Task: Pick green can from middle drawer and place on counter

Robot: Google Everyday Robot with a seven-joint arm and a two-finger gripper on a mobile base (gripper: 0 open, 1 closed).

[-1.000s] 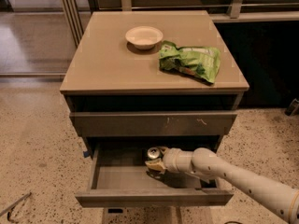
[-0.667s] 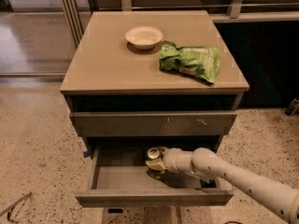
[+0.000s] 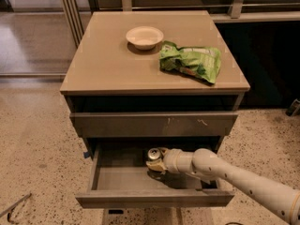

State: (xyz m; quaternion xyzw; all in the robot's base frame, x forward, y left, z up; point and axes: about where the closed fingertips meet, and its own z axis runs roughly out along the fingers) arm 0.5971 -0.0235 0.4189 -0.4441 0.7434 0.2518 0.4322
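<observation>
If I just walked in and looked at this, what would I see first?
First, the long white robot arm reaching from the lower right into the open middle drawer, with its gripper right at the green can near the drawer's middle. Next, the bright green snack bag lying on the right side of the counter, with a small pale bowl just behind it to the left.

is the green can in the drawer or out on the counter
In the drawer: the green can sits inside the open middle drawer, the gripper at it, not on the counter.
</observation>
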